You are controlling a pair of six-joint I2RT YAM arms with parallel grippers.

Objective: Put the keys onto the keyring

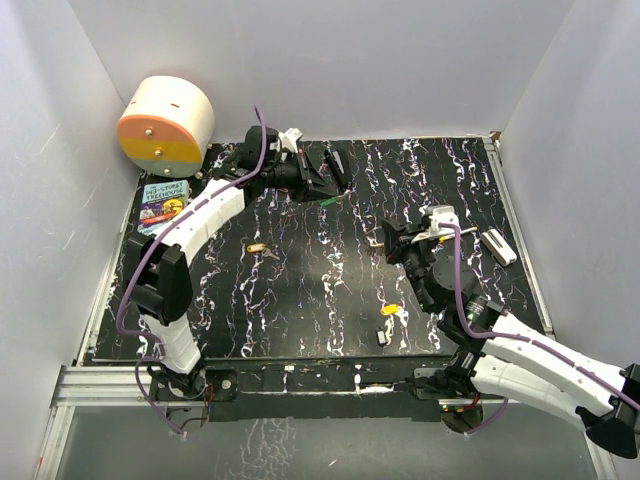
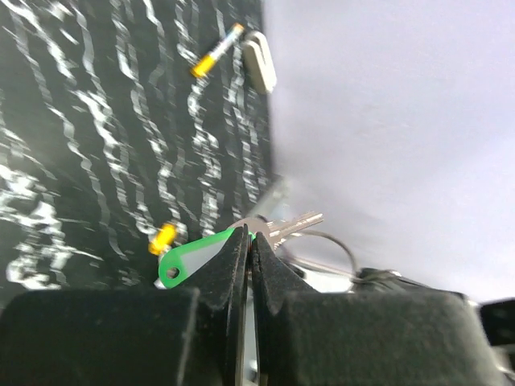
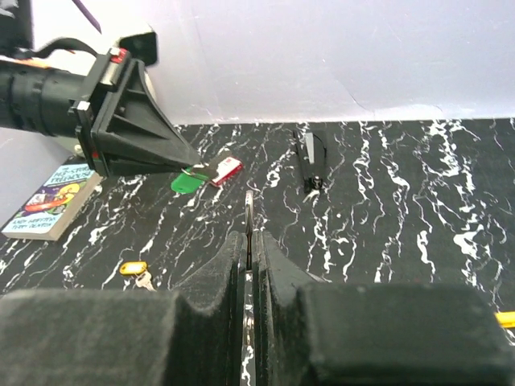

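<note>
My left gripper (image 1: pixel 334 188) is at the far middle of the mat, raised, shut on the green-headed key (image 2: pixel 187 259). Silver key blades (image 2: pixel 294 223) stick out past its tips (image 2: pixel 248 235). The green head also shows in the right wrist view (image 3: pixel 187 183). My right gripper (image 1: pixel 386 240) is right of centre, shut on a thin silver ring (image 3: pixel 249 211) seen edge-on between its jaws (image 3: pixel 249 238). A yellow-orange key (image 1: pixel 257 247) lies left of centre and another (image 1: pixel 390 310) lies near the front. No white-headed key is identifiable.
A red-and-white box (image 3: pixel 226 170) lies just beyond the left gripper. A black object (image 3: pixel 310 161) stands by the back wall. A book (image 1: pixel 162 205) and a cream-and-orange drum (image 1: pixel 166 125) are at the back left. A white piece (image 1: pixel 500 246) lies at the right edge.
</note>
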